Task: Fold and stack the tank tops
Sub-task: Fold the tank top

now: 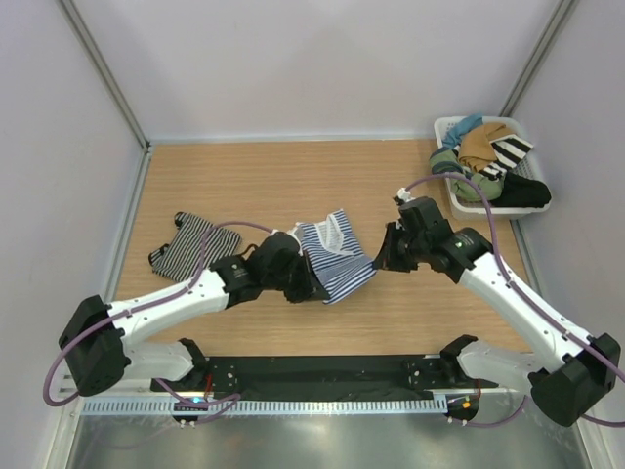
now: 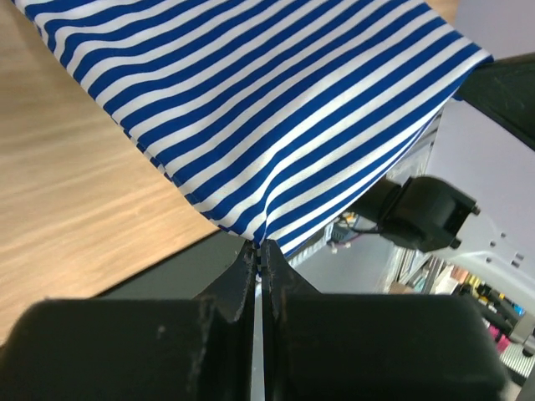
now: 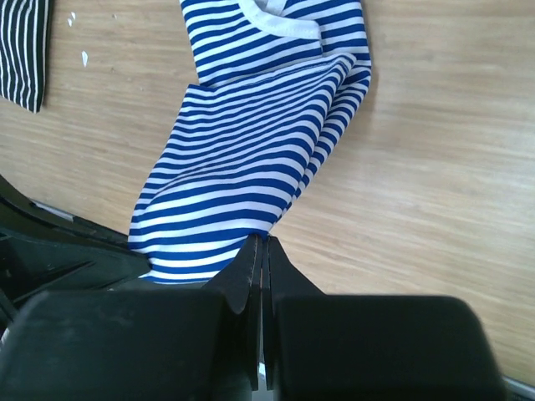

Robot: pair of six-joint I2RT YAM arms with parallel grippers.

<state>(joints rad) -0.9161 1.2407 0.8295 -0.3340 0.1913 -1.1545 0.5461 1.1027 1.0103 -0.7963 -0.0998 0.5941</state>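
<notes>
**Pinching the blue top from both sides**

In the top view the blue top [image 1: 335, 256] is held stretched out at the centre of the table [image 1: 293, 176], between the two grippers. The left gripper [image 1: 312, 285] meets its lower left edge and the right gripper [image 1: 379, 256] meets its right edge.

In the left wrist view the fingers [image 2: 232, 288] are pressed together with only a thin slit between them. A corner of the blue top [image 2: 276, 109] runs down into their tips at the lower middle of the frame. From there the cloth spreads taut across the top of the frame, lifted off the wood.

In the right wrist view the fingers [image 3: 242, 276] are likewise clenched. The lower hem of the blue top [image 3: 251, 167] meets their tips at the frame's centre and is caught there. The rest of the cloth trails up the frame in folds over the table, its white-trimmed neckline at the top edge.

The black-and-white top [image 1: 190, 244] lies flat on the wood at the left of the top view, apart from the blue one and from both grippers. A basket [image 1: 447, 127] of mixed clothes [image 1: 488, 161] sits in the upper right corner.
</notes>
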